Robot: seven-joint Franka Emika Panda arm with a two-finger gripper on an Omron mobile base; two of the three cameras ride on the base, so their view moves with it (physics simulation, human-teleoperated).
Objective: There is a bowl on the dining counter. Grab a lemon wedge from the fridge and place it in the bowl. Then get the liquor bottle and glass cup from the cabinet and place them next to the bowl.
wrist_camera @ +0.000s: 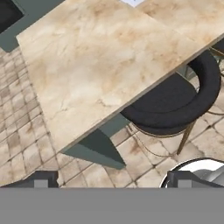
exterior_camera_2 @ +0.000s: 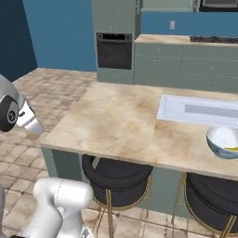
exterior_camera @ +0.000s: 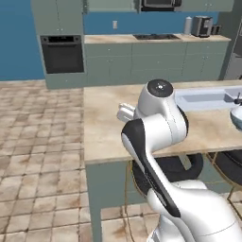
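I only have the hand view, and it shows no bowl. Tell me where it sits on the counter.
Observer: The bowl stands near the counter's front edge, just in front of the sink.
Operator: Report what's in it.
Observer: A small yellow piece, apparently the lemon wedge.
Operator: Say what's under the counter there.
Observer: A second black stool, right below the bowl.

One bowl is sitting on the tabletop, holding one lemon wedge, and two stools are standing beneath.
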